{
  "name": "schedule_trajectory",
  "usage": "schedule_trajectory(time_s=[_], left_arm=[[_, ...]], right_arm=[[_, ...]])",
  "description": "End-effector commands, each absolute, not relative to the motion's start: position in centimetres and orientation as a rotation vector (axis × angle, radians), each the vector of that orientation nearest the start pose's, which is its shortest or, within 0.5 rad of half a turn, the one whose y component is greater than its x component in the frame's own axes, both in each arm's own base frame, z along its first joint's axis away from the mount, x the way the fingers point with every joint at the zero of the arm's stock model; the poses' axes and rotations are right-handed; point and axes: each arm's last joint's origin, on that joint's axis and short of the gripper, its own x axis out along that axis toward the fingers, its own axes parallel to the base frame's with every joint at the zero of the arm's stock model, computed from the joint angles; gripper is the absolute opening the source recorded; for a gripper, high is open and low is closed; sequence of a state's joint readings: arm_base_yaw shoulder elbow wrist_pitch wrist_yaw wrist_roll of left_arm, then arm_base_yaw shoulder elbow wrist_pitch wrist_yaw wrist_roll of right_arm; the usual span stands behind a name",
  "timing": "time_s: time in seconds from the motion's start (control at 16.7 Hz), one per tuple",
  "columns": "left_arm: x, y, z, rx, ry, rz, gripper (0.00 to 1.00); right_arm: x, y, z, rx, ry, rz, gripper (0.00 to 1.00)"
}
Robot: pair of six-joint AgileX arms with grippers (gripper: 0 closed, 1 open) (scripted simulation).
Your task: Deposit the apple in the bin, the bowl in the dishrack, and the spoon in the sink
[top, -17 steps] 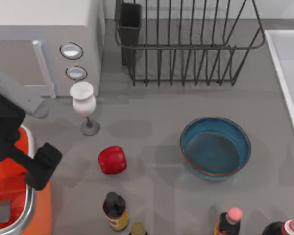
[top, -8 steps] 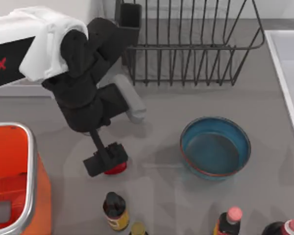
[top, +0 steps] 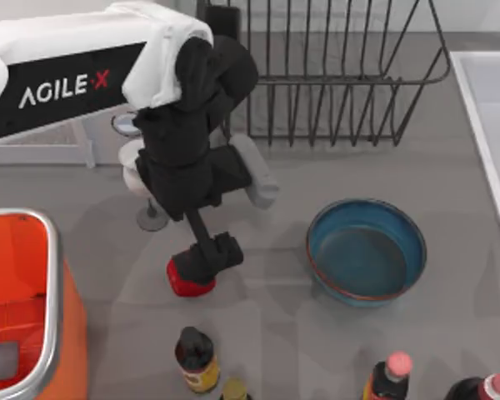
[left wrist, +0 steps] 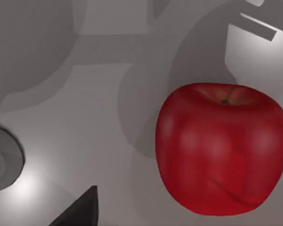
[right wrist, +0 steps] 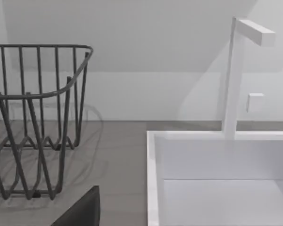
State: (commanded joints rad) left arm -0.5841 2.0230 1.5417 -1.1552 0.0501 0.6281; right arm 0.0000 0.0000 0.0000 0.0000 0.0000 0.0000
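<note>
Top view: the left gripper (top: 207, 260) hangs right over the apple (top: 188, 283), which sits on the grey bench (top: 275, 350) between the bin (top: 33, 333) at the left edge and the bowl (top: 366, 252). The dishrack (top: 333, 83) stands at the back, the sink (top: 492, 125) at the right edge. A white goblet (top: 137, 179) stands just behind the arm, and a dark bottle (top: 196, 358) is near the apple in front. I cannot tell whether the left jaws are open or closed; the gripper body hides them.

Left wrist view: the apple (left wrist: 221, 148) rests on the bench, stem up, set toward one side rather than centred, with one dark finger (left wrist: 80, 209) at the frame edge. If the jaws close off-centre like this, the round fruit may well roll away, and the arm could knock the goblet.

Right wrist view: the right arm is parked facing the dishrack (right wrist: 33, 117) and sink (right wrist: 217, 179); I cannot tell the state of its jaws.

Half a second ago the left gripper was slightly further left over the apple, hiding most of it; it has since shifted right, and the goblet has come back into sight.
</note>
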Motion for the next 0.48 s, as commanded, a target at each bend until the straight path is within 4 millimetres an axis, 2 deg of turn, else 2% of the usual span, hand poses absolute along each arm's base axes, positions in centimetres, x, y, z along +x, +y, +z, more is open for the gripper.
schedule_trajectory(time_s=[0.3, 0.48], left_arm=[[31.7, -20.9, 17.8, 0.904, 1.423, -0.986, 1.00], [31.2, -22.2, 16.4, 0.903, 1.422, -0.990, 1.00]], right_arm=[[10.6, -0.1, 16.0, 0.000, 0.000, 0.000, 1.00], [10.6, -0.1, 16.0, 0.000, 0.000, 0.000, 1.00]])
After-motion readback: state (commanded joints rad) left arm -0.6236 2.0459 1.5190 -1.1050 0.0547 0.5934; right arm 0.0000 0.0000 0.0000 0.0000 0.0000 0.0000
